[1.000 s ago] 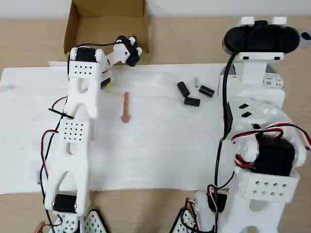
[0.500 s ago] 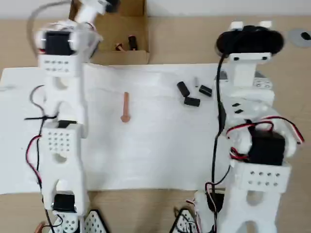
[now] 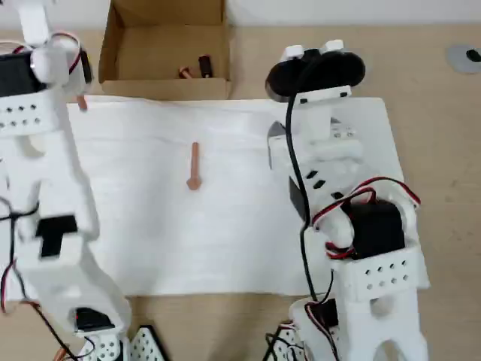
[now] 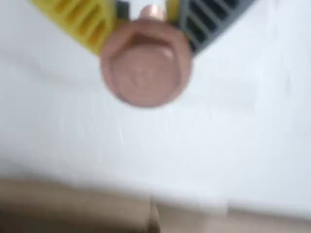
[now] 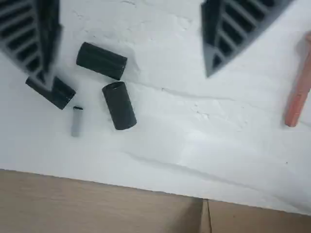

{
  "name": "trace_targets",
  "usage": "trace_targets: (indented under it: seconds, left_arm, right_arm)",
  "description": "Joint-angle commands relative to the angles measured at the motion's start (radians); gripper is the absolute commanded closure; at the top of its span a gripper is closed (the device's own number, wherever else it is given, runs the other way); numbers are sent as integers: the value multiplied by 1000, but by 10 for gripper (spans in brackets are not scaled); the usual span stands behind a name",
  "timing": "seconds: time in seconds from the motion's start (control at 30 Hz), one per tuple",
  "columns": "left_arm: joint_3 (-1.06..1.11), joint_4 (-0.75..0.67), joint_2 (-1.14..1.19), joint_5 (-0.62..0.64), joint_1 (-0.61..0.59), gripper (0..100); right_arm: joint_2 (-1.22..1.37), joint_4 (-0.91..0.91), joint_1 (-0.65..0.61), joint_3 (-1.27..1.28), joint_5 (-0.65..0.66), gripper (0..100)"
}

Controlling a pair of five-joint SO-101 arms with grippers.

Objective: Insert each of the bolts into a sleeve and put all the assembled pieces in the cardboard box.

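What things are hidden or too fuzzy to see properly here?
High view: the right arm covers the black cylinder sleeves.
Left wrist view: the copper-coloured bolt in the left gripper is blurred, its shaft mostly behind its head.
High view: the pieces in the brown cardboard box are too small to judge.
Right wrist view: the edge cuts off the loose bolt.
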Motion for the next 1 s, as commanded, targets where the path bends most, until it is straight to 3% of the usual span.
trace_targets:
  seconds: [0.0,0.3,0.57,0.8,0.97]
  left_arm:
    - [275,-6,-280,40,40,989]
    - [859,-259,-803,84,54,989]
    - [1326,-529,-1211,97,54,993]
    - [1425,-571,-1257,135,54,993]
    - [1430,-568,-1257,132,54,993]
  right_arm:
    - [-8,-25,-18,15,-3,760]
    - [44,-25,-13,107,3,760]
    - [450,-166,77,-2,132,760]
    - [845,-155,174,-248,132,760]
    - [1046,-51,183,-429,132,760]
